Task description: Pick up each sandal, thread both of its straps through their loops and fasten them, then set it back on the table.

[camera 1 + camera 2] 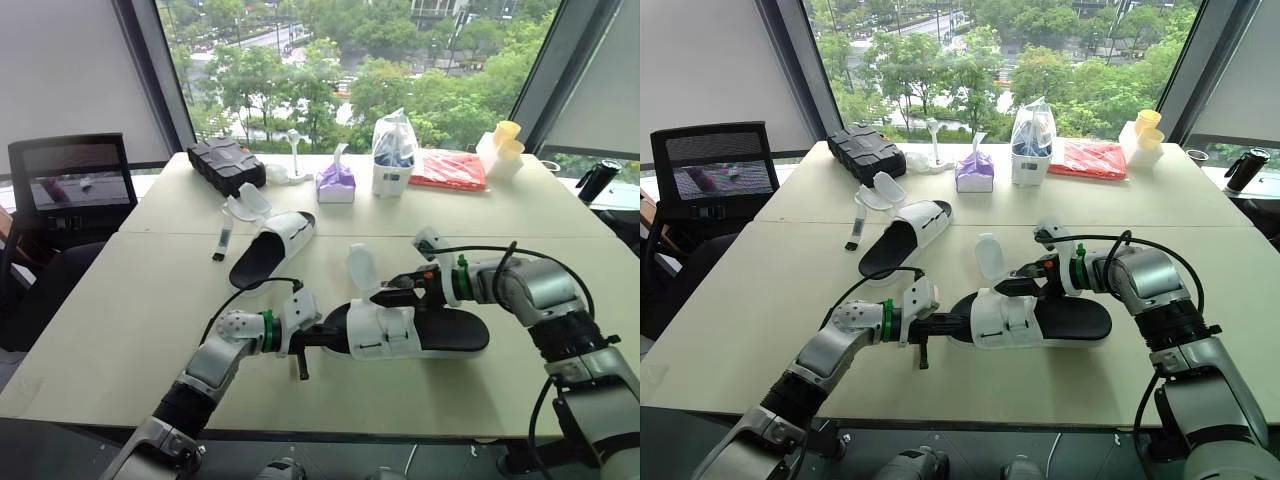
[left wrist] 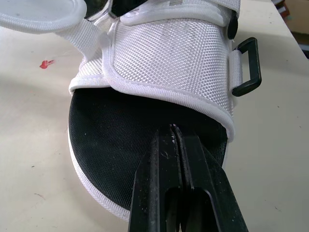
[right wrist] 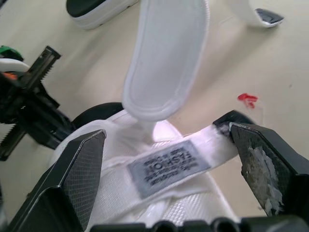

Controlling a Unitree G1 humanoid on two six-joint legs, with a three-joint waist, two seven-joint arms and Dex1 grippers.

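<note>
Near sandal, flat on the table toward the middle of its near edge. The left gripper meets its toe, fingers pressed together over the footbed with nothing visible between them. The right gripper is spread wide on either side of a white strap bearing a grey sewn label, without clamping it.

Upper: white woven mesh with stitched piping. Footbed: black and finely textured, rimmed by a white sole. A black rectangular loop at the side is empty, and a smooth, round-ended strap tab stands upright and unfastened.

Judged progress: partway, with one strap of this sandal threaded and folded over and the toe-side strap still open.

Far sandal, nearer the table's centre on the left. Its two straps lie splayed open, so all its steps remain.
</note>
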